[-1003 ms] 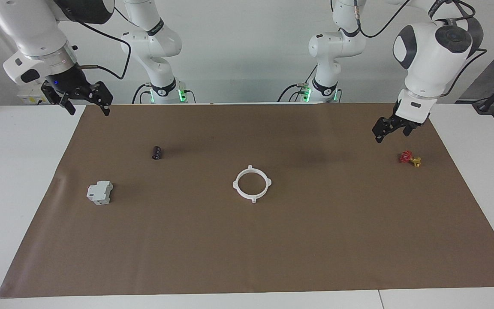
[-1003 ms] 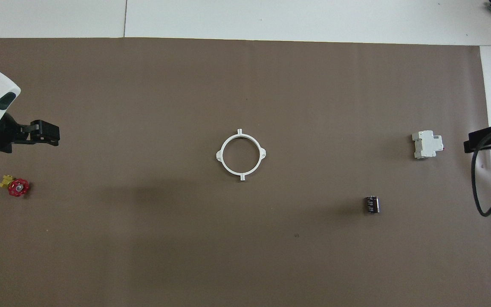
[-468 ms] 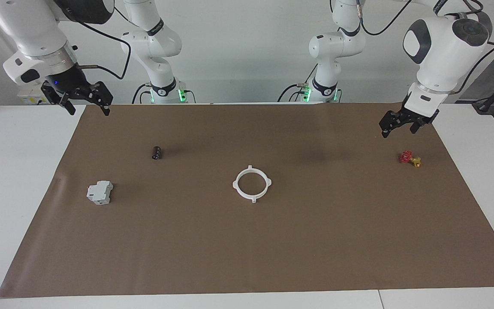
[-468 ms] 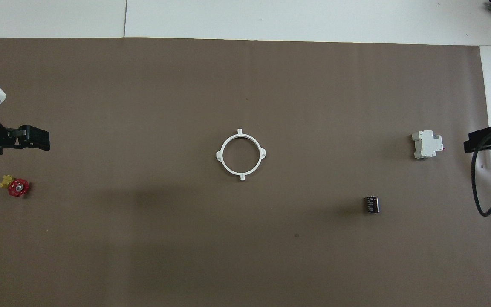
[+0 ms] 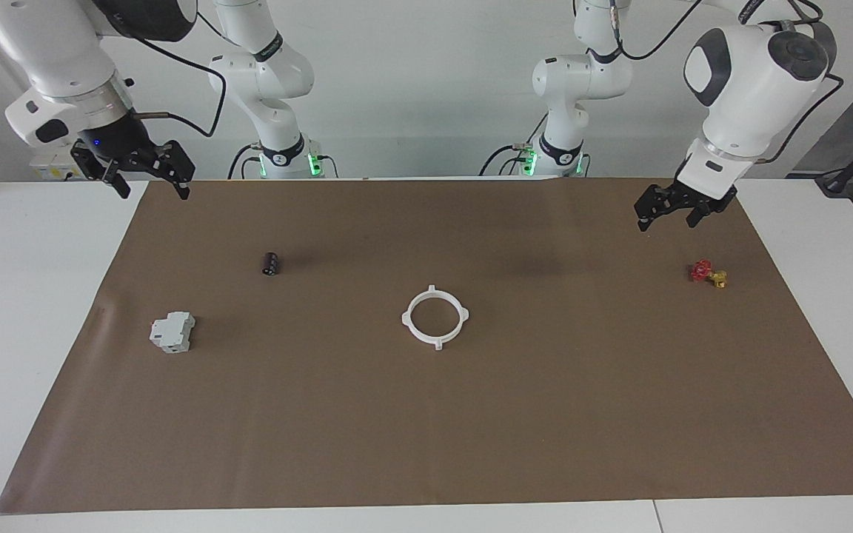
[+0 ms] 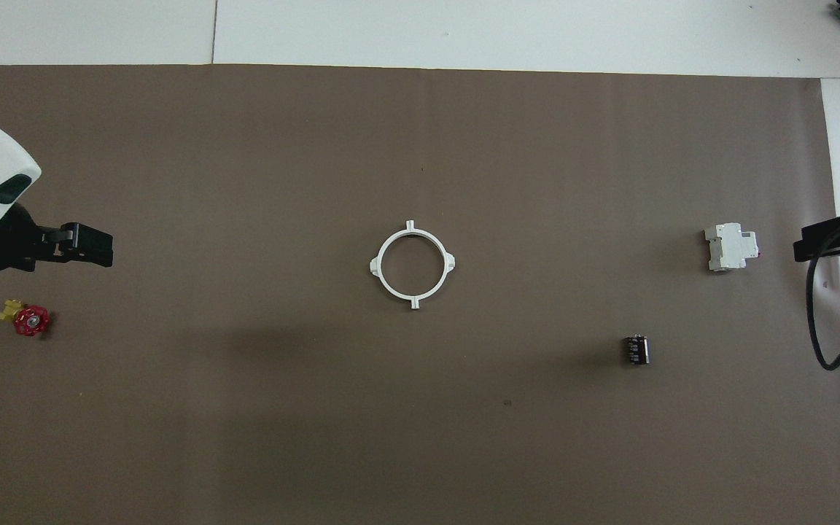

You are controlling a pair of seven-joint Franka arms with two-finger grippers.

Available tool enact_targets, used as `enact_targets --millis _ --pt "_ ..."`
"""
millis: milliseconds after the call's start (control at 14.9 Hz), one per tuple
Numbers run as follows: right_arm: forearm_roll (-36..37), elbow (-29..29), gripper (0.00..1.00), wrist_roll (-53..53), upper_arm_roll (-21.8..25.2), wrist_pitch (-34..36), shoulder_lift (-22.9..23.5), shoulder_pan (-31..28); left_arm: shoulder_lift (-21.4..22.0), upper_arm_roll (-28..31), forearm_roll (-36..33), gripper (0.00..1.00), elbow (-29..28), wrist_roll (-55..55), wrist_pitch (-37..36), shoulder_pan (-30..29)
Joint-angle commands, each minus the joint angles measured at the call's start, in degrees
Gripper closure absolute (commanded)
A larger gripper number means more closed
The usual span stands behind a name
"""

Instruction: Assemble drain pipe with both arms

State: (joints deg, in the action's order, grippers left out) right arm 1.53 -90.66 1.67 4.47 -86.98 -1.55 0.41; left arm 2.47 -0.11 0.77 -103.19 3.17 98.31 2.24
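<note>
White drain pipe ring [image 5: 435, 317] sits fully joined mid-desk [image 5: 471, 414]. Left gripper [image 5: 667, 210] and right gripper [image 5: 146, 172] both hang spread wide, holding nothing.

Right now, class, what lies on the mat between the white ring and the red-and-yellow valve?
Nothing: in the overhead view only bare brown mat lies between the drain pipe and the valve.

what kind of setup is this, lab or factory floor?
Most likely a robotics lab bench: two arms over a white table covered with a brown paper mat, with a white ring, small valve and grey-white block laid out as test parts.
</note>
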Motion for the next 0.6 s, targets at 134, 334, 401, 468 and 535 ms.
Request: enact_targets --millis 134,334,401,468,535 --pt "0.0 -0.3 0.0 1.6 0.0 0.1 -0.1 -0.2 0.7 1.0 1.2 0.0 4.8 -0.5 -2.5 0.8" --pt "0.0 -0.3 0.0 1.6 0.0 0.1 -0.1 -0.1 1.6 1.3 1.1 0.0 5.2 -0.5 -5.5 0.6" --pt "0.0 -0.3 0.0 1.6 -0.1 0.1 -0.1 -0.1 2.6 1.0 1.1 0.0 5.3 -0.6 -6.3 0.3" --pt "0.0 -0.3 0.0 1.6 -0.1 0.1 -0.1 -0.1 2.6 1.1 1.1 0.0 5.2 -0.7 -7.3 0.2" --pt "0.0 -0.3 0.0 1.6 0.0 0.1 -0.1 -0.1 1.8 1.3 1.1 0.0 5.5 -0.9 -8.5 0.1"
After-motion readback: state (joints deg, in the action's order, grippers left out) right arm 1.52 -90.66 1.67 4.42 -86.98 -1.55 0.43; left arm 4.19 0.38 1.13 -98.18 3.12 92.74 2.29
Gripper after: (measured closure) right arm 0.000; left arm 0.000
